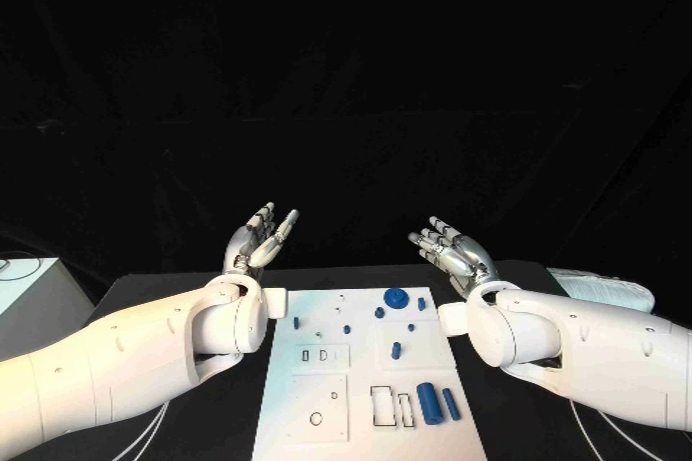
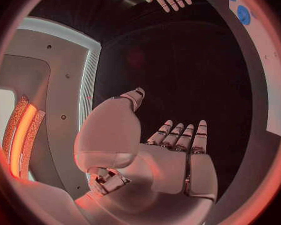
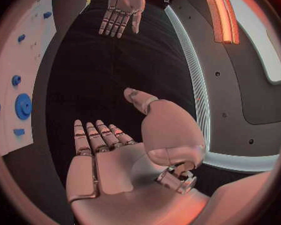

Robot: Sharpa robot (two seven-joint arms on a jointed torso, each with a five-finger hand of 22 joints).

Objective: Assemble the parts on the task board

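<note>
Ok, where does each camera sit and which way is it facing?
Head view: on the robot's head, looking down at the task board; both arms, left hand and right hand raised.
Left wrist view: behind the left hand's open palm.
Right wrist view: behind the right hand's open palm.
Shared: each wrist view catches the other hand and the board's blue parts.

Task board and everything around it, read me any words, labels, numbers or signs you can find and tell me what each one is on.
None: no readable text in any view.
The task board carries only outlined slots and holes, no lettering that can be read.
The blue parts are unmarked.
The left hand and right hand show no label or number.
</note>
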